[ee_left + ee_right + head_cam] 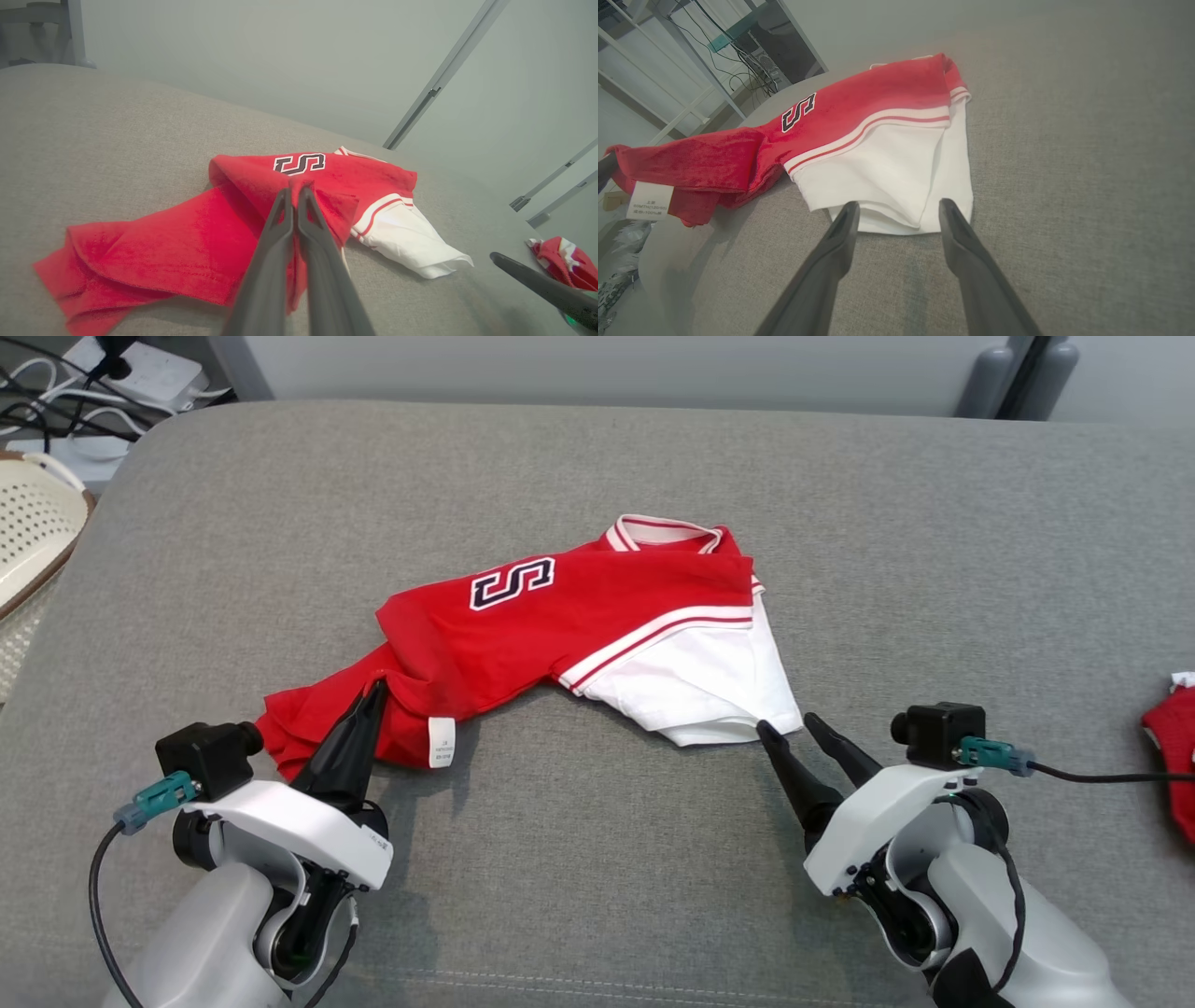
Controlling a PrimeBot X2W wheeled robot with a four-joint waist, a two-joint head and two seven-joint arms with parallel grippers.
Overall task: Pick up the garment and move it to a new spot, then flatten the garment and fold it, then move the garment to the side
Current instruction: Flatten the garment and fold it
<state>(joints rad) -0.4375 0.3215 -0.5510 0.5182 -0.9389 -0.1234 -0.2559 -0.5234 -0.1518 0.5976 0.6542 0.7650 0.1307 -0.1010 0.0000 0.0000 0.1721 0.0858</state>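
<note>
- At the left edge of the head view we see a cream perforated basket [37, 523]. The frame cuts it off, and we cannot tell what lies in it.
- The garment [579, 616] is a red top with a white sleeve [709, 686] and a black-and-white letter S [512, 583]. It lies crumpled near the middle of the grey upholstered surface [597, 877], with its striped collar toward the far side.
- Our left gripper [375, 691] is clenched on a fold of red cloth at the garment's near left end. In the left wrist view, red fabric sits pinched between the two fingers.
- Our right gripper [786, 722] is released, its fingers spread. The tips sit at the hem of the white sleeve and grasp nothing.
- A white care label [442, 742] hangs just beside the left gripper; its print is too small for us to read.
- The red body is bunched, so we cannot tell how its layers lie beneath the top fold.
- A second red and white cloth [1172, 756] sits at the right edge, cut off and well apart from the garment.
- Beyond the surface stands a pale wall. A power strip and cables [140, 373] lie at the far left, and slanting metal posts [439, 79] show in the left wrist view.
</note>
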